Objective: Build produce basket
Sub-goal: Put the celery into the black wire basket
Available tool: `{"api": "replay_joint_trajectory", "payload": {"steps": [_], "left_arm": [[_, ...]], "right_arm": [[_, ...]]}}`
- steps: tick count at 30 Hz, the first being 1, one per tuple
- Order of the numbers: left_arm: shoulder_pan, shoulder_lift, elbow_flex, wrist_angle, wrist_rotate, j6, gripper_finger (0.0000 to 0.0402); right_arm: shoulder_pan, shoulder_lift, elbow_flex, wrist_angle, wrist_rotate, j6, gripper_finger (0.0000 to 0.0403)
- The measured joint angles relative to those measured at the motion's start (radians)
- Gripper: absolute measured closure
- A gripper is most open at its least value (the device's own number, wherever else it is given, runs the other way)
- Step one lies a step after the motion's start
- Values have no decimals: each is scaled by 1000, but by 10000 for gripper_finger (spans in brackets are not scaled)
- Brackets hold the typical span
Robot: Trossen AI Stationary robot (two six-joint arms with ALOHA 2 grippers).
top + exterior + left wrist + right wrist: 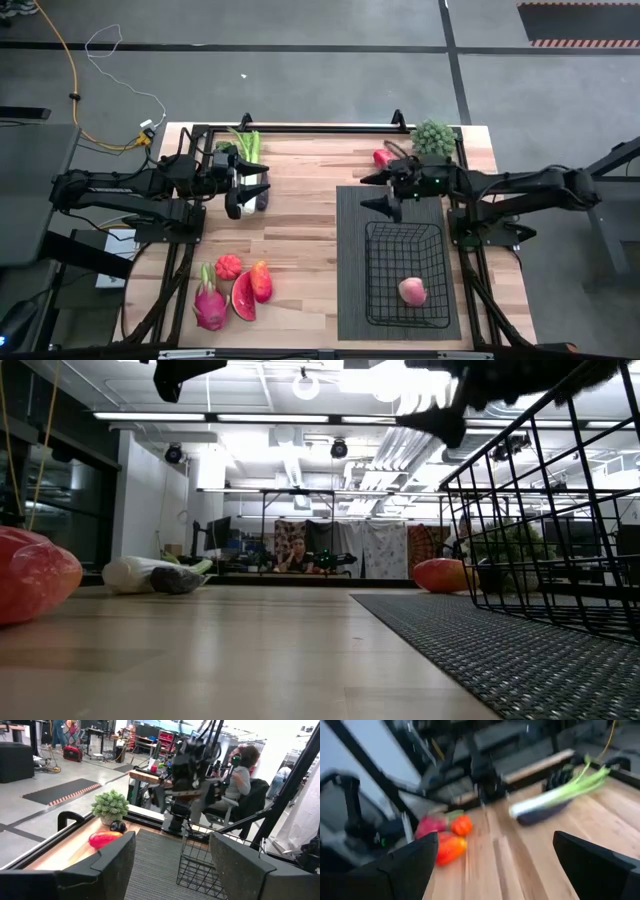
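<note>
The black wire basket (pixel 405 275) stands on the dark ribbed mat (pixel 350 260) with a peach (pixel 412 291) inside it. My left gripper (pixel 250 190) hovers open beside the celery (pixel 246 145) and the dark eggplant (pixel 262 201), touching neither. My right gripper (pixel 376 193) hangs open over the mat's far end, near the red mango (pixel 383 157). The dragon fruit (pixel 210 305), watermelon slice (pixel 243 297) and two red-orange fruits (pixel 229 266) lie on the wood at near left. The right wrist view shows the celery (pixel 560 795) lying over the eggplant (pixel 540 812).
A small green potted plant (pixel 432 137) stands at the far right corner, with a dark round thing (pixel 118 826) beside the mango (pixel 105 839). Black rails frame the table (pixel 300 240). Bare wood lies between the two grippers. A seated person (pixel 240 770) is beyond the table.
</note>
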Motion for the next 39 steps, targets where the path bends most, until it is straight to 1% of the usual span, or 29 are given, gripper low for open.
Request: {"api": "replay_joint_trajectory", "payload": {"steps": [2, 4, 7, 9, 13, 16, 21, 24, 28, 29, 31, 34, 37, 39], "left_arm": [[0, 0, 0, 0, -7, 0, 158], [0, 0, 0, -1, -16, 0, 158], [0, 0, 0, -1, -18, 0, 158], [0, 0, 0, -1, -18, 0, 158], [0, 0, 0, -3, -18, 0, 158], [0, 0, 0, -3, -18, 0, 158], [0, 0, 0, -3, -18, 0, 158], [0, 0, 0, -3, -18, 0, 158], [0, 0, 0, 0, -18, -1, 158], [0, 0, 0, -1, -25, -10, 158], [0, 0, 0, -16, -78, -80, 157], [2, 11, 0, -100, -132, -178, 149], [2, 28, 0, -257, -168, -255, 136], [1, 45, 1, -379, -201, -337, 126]], "right_arm": [[-24, -10, -59, 139, -2, -1, 20], [-44, -15, -95, 243, -3, -50, 20], [-60, -14, -120, 314, -3, -120, 20], [-60, -14, -118, 338, -3, -86, 20], [-60, -14, -100, 335, -6, 66, 20], [-60, -14, -92, 331, -7, 129, 20], [-60, -14, -77, 329, -1, 129, 20], [-60, -14, -62, 329, 50, 129, 20], [-60, -14, -34, 302, 55, 82, 20], [-60, -14, -27, 283, 55, 78, 20], [-60, -14, -12, 234, 55, 78, 20], [-60, -14, 8, 158, 55, 76, 20], [-60, -14, 19, 102, 55, 76, 20], [-60, -14, 19, 91, 55, 80, 20]]}}
